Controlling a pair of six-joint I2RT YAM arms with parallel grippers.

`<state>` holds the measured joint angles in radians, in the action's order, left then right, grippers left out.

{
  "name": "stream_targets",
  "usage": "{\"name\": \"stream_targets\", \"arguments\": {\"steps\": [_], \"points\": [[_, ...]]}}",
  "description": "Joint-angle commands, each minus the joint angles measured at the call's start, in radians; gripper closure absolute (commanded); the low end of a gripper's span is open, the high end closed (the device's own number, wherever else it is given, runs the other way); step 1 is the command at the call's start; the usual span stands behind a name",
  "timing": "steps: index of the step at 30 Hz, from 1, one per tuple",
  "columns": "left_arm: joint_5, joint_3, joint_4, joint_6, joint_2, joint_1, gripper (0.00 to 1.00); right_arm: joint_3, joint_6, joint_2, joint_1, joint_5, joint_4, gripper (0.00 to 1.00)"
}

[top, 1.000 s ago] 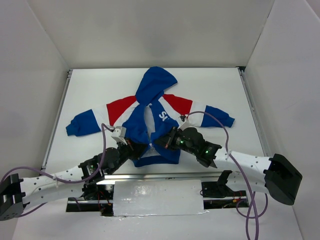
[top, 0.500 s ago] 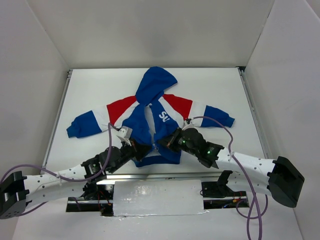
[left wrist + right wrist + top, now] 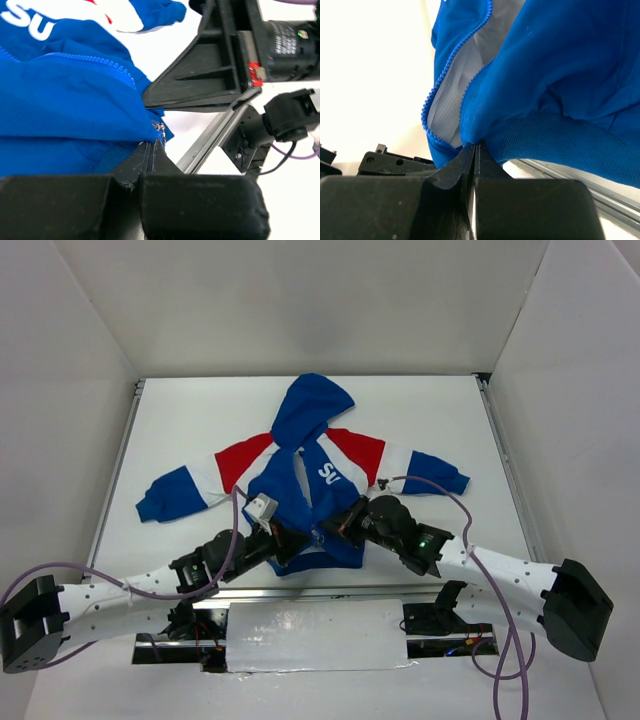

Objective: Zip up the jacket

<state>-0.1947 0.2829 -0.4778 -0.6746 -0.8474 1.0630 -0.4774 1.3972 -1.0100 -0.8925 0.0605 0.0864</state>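
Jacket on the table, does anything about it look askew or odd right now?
The jacket is bunched at its hem, where the left gripper and right gripper each pinch a front corner. The zip gapes open, lining showing; nothing looks damaged.

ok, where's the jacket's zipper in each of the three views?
Top external: the zipper runs down the middle of the jacket, from the hood to the near edge, between the two arms.
Left wrist: the zipper slants from the left edge down to mid-frame.
Right wrist: the zipper stands open, upper left, with white lining showing.
Shared landmark: the ribbed hem at the zipper's lower end.
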Motion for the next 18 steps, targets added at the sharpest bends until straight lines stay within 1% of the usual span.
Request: {"name": "stream_targets", "arguments": {"steps": [1,6,8,11,15,18], "points": [[0.257,0.006,-0.093,0.041,-0.019,0.018,1.0,-0.013,0.049,0.033,0.059,0.153,0.056,1.0],[0.307,-0.004,-0.142,0.041,-0.07,0.018,1.0,-0.01,0.097,0.031,0.069,0.167,0.062,1.0],[0.324,-0.016,-0.176,0.033,-0.07,0.02,1.0,-0.02,0.108,0.034,0.072,0.189,0.05,1.0],[0.325,-0.028,-0.176,0.038,-0.056,0.02,1.0,-0.029,0.123,0.047,0.073,0.216,0.032,1.0],[0.311,-0.028,-0.139,0.043,-0.048,0.02,1.0,-0.052,0.076,0.044,0.072,0.219,0.015,1.0],[0.243,-0.034,-0.096,0.029,-0.035,0.018,1.0,-0.029,0.011,0.059,0.072,0.191,0.054,1.0]]}}
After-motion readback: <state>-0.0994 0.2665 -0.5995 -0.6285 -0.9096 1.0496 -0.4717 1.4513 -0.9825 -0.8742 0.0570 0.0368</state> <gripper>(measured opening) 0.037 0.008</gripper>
